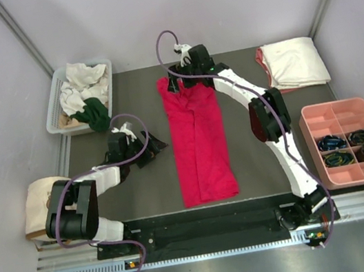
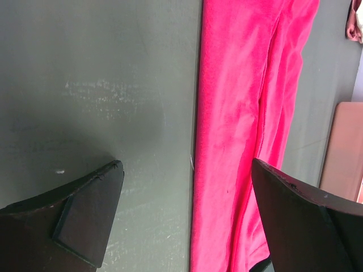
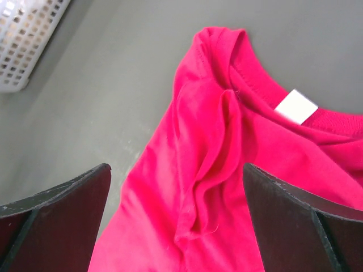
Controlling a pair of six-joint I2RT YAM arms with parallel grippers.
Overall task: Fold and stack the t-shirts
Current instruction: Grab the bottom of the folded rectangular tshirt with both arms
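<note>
- The red t-shirt [image 1: 199,143] lies flat in the middle of the table [image 1: 142,191]. It is already folded lengthwise into a narrow strip, with both sleeves turned in.
- Its long axis runs from the far side toward the arm bases and leans a little to the right at the near end. The collar with the white neck label [image 3: 296,106] points to the far side, and the hem points to the bases.
- I judge that the cross folds are not yet done. One shoulder near the collar is bunched and needs smoothing.
- The right gripper [image 3: 176,167] is above this collar corner. Its jaws are wide apart and hold nothing.
- The left gripper [image 2: 186,163] is just beside the left edge of the shirt, over bare table. It is also spread open and empty.
- A folded stack [image 1: 293,61], cream-white on salmon-pink, rests at the far right, so part of the task seems finished.
- The basket [image 1: 52,109] at the far left holds crumpled white and dark green shirts [image 1: 93,114], which remain to be folded.
</note>
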